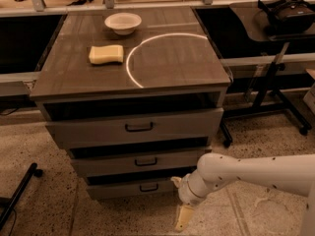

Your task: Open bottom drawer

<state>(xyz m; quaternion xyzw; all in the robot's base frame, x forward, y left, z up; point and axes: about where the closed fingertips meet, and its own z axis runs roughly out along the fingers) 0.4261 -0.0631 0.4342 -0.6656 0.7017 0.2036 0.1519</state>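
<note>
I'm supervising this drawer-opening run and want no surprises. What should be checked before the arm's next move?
1. Lowest grey-brown wooden bottom drawer is shut and ready to pull: ok.
2. Its small black bar handle is visible and uncovered: ok.
3. Gripper is at the handle: not ok; it hangs right of and below it, near the floor.
4. Middle drawer is left untouched: ok.
5. White bowl and yellow sponge sit back from the cabinet top's front edge: ok.
</note>
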